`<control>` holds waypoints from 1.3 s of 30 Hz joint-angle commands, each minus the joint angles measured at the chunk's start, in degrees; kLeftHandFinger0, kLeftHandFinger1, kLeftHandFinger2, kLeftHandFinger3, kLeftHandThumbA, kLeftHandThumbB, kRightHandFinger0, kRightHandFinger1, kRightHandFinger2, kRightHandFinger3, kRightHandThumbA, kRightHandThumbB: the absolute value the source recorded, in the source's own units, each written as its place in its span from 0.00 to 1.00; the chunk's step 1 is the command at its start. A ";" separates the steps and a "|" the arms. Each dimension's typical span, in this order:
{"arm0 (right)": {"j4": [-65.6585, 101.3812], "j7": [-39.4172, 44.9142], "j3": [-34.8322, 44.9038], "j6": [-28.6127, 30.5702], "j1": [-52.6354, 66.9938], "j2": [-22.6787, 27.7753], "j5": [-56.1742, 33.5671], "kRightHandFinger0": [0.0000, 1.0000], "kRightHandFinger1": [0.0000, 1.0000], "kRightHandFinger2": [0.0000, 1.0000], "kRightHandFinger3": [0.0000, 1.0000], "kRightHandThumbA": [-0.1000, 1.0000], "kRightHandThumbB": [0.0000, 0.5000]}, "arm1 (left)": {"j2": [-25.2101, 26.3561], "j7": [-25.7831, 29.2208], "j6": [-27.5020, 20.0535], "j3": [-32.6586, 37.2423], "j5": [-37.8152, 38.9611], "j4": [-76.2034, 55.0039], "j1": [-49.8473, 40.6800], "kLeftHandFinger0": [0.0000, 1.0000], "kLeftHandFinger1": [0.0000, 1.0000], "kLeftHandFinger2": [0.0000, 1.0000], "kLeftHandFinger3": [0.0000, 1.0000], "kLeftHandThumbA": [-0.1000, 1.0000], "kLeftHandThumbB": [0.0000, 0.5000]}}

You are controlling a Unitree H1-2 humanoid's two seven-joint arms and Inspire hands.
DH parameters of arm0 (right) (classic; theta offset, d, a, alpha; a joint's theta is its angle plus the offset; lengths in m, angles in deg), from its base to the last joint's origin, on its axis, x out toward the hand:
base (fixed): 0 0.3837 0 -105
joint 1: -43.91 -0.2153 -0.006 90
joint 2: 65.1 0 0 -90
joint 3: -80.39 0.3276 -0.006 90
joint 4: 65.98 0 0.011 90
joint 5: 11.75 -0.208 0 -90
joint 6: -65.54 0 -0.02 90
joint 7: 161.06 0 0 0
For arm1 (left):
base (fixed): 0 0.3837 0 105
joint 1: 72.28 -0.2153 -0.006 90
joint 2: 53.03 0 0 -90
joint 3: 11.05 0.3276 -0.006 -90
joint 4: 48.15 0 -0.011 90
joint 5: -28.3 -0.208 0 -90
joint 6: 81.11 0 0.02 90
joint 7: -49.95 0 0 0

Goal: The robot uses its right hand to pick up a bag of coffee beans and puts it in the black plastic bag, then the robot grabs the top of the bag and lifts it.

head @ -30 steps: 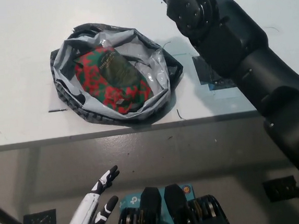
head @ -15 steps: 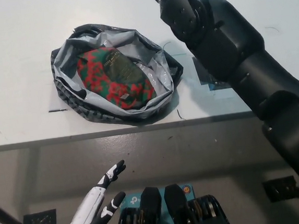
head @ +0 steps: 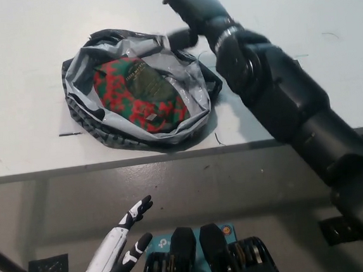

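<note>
The coffee bean bag (head: 140,95), red and green with a dark label, lies flat inside the plastic bag (head: 77,72). That bag is black outside and grey inside, and sits crumpled open on the white table (head: 15,55). My black right hand (head: 188,11) hovers at the plastic bag's far right rim. It is blurred and open, its fingers spread, and one finger (head: 182,38) reaches down to the rim. Nothing is in its grasp. Low at the left, below the table's front edge, my white left hand (head: 118,253) rests open.
The table's front edge (head: 108,165) runs across the middle of the picture, with grey floor below it. A short dark mark (head: 70,133) lies on the table left of the bag. A black square plate (head: 50,269) sits on the floor at lower left.
My right arm has swung down, so the hand has come back into the picture and now sits at the bag's far right rim. The plastic bag has not moved, but the coffee bean bag has shifted slightly inside it; the left hand has only shifted slightly.
</note>
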 commanded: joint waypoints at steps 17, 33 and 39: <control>3.31 7.98 -1.43 -15.70 3.88 -0.50 1.60 1.00 1.00 1.00 1.00 0.91 1.00 | 0.65 -0.98 -1.53 0.09 0.63 -0.77 1.39 1.00 1.00 1.00 1.00 1.00 0.42; -0.87 5.03 0.70 -15.48 2.71 -2.34 -0.27 0.72 0.86 1.00 1.00 0.84 0.82 | 0.71 -1.38 -1.74 -0.11 0.74 -0.50 2.27 1.00 1.00 1.00 1.00 1.00 0.43; -2.12 3.07 6.74 -15.71 2.52 -3.96 -4.72 0.07 0.14 0.30 0.46 0.12 0.41 | 0.57 -1.69 -1.99 -0.14 1.11 -0.27 2.72 1.00 1.00 1.00 1.00 1.00 0.43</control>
